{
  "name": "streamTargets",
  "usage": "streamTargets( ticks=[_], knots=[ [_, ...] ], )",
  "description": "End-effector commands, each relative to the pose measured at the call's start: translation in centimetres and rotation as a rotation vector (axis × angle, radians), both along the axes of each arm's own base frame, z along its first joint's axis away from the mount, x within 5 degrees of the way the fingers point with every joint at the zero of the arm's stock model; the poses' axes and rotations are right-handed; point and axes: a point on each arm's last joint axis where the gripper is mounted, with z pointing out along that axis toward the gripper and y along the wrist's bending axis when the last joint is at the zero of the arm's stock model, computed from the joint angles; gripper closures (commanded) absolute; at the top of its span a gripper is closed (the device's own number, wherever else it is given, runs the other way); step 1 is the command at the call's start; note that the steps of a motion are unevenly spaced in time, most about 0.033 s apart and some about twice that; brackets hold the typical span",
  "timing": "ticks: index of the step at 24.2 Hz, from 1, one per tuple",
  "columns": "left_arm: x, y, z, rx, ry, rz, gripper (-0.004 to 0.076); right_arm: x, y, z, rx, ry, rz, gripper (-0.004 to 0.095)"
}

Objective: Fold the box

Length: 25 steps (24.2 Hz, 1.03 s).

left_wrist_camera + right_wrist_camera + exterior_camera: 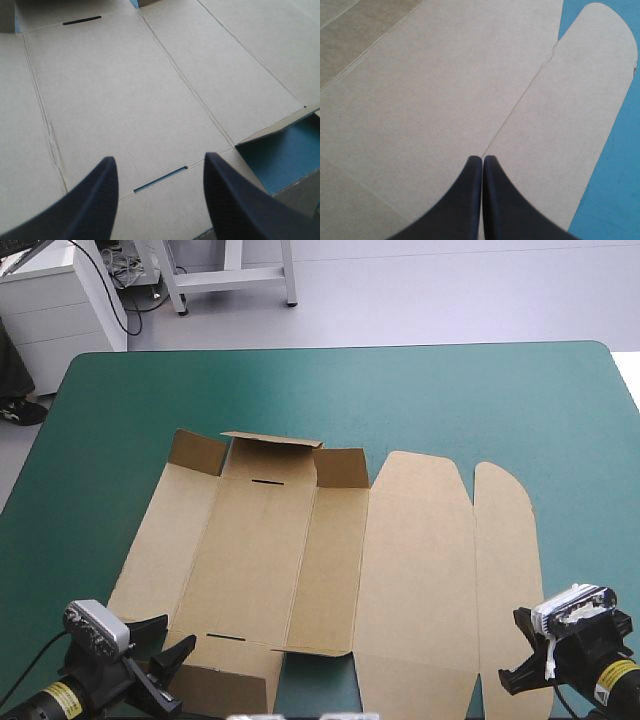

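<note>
The box (300,560) lies open as a cut brown sheet in the middle of the worktop (450,390), nearly all of it flat on the teal-green cover (120,440). Along its far edge, 3 small flaps (270,445) tilt up off the cover. Another flap is lifted at the near edge, beside my left hand.

My left hand (159,161) is at the near left corner of the sheet and it is released, with its 2 black fingers (100,200) spread wide apart. It grips nothing. Just ahead of the gap between them runs the near slot (160,180), cut in the board by the near crease. The far slot (81,20) sits well ahead, at the other end of the same long panel. The fingers do not touch the board. To the right of this hand a notch (315,680) in the near edge lets the cover show through.

My right hand (482,160) is at the near right of the sheet and clenched, its fingers pressed into 1 point with nothing between them. It sits over the crease where the wide panel (415,560) meets the rounded flap (580,100), the rightmost piece of the sheet. Bare cover lies just to the right of that flap.
</note>
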Motion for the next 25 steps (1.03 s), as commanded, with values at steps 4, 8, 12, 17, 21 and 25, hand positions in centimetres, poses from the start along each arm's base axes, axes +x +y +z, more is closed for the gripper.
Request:
streamTargets(
  ticks=[4, 8, 12, 17, 21, 25],
  knots=[
    [0.4, -0.7, 2.8, -0.202, -0.113, 0.003, 0.0347, 0.1, 0.3, 1.1, 0.048, -0.045, 0.012, 0.0922],
    [0.7, -0.7, 4.0, -0.166, -0.163, -0.01, 0.0347, 0.0, 0.3, 0.8, 0.041, -0.013, 0.012, 0.0922],
    [2.4, -1.0, 8.0, -0.082, -0.222, 0.012, 0.0347, -0.1, 0.2, 0.7, 0.037, -0.002, 0.011, 0.0922],
    [6.0, -1.8, 11.5, 0.035, -0.232, 0.072, 0.0347, 0.0, 0.3, 0.8, 0.041, -0.008, 0.012, 0.0922],
    [9.4, -2.4, 12.1, 0.188, -0.155, 0.14, 0.0347, 0.0, 0.3, 0.8, 0.042, -0.01, 0.012, 0.0922],
    [13.3, -2.8, 11.1, 0.371, -0.011, 0.24, 0.0347, 0.0, 0.3, 0.8, 0.044, -0.01, 0.013, 0.0922]
  ],
)
